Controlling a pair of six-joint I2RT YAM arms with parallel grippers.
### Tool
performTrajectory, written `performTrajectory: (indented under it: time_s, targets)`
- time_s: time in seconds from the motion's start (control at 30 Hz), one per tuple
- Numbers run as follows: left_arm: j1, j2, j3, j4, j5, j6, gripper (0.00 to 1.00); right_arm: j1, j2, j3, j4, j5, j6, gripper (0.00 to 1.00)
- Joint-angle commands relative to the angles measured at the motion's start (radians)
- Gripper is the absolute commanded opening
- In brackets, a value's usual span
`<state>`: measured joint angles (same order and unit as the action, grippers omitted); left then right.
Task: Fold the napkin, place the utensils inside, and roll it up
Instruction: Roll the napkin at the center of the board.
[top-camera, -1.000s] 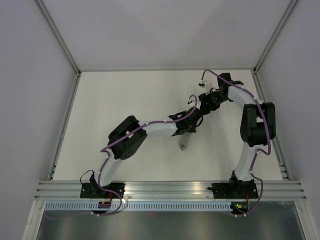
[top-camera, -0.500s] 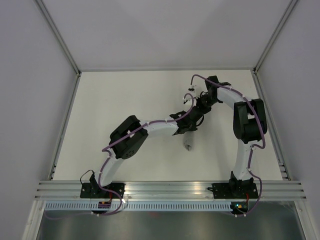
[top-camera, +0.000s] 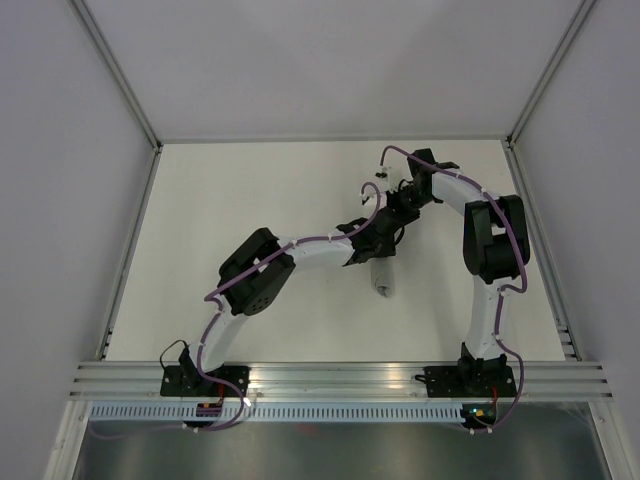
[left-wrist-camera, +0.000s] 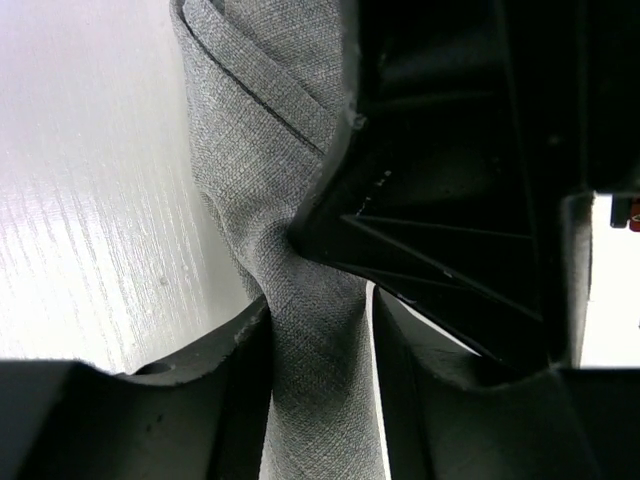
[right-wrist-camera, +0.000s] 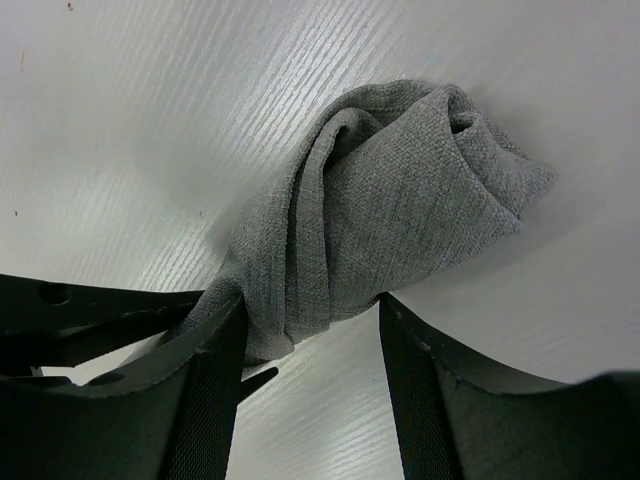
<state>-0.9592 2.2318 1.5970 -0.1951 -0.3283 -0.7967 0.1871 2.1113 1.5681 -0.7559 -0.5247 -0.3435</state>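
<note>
The napkin (top-camera: 381, 279) is now a grey roll stretched toward 6 o'clock on the counter (top-camera: 250, 190), near its middle; a second ago it shows as a shorter lump a little further toward 7 o'clock, so it is drawn out and pulled up under the claws. The right arm is swung in from the 3 o'clock side; its claw now sits just at 1 o'clock of the left one.

The left claw (left-wrist-camera: 318, 350) has the cloth running between its fingers, narrow about it; a thin sliver of counter shows along one side, so the pinch looks slacker than before, though I cannot tell whether it still bites. The right claw (right-wrist-camera: 310, 340) stands wide astride the thin end of the roll, with cloth against one finger (right-wrist-camera: 210, 400) and bare counter beside the other.

No fork shows; whether it lies inside is hidden. Judging by the tight coil, the rolling is nearly done, and what remains looks like letting go without the roll springing loose.
</note>
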Motion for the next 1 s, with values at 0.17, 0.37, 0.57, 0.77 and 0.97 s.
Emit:
performTrajectory:
  time_s: [0.17, 0.37, 0.57, 0.77, 0.97]
  targets:
    - [0.016, 0.077, -0.100, -0.171, 0.101, -0.012, 0.55, 0.018, 0.044, 0.009, 0.110, 0.071, 0.020, 0.60]
    - [0.020, 0.048, -0.106, -0.170, 0.081, 0.016, 0.57, 0.018, 0.036, 0.006, 0.115, 0.069, 0.018, 0.60]
    - [0.027, 0.022, -0.129, -0.168, 0.078, 0.017, 0.60, 0.018, 0.029, 0.004, 0.115, 0.065, 0.018, 0.60]
    - [0.033, -0.018, -0.173, -0.159, 0.075, 0.010, 0.64, 0.018, 0.010, 0.006, 0.115, 0.060, 0.020, 0.60]
    - [0.034, -0.041, -0.190, -0.150, 0.078, 0.047, 0.64, 0.018, 0.018, 0.000, 0.122, 0.066, 0.015, 0.60]
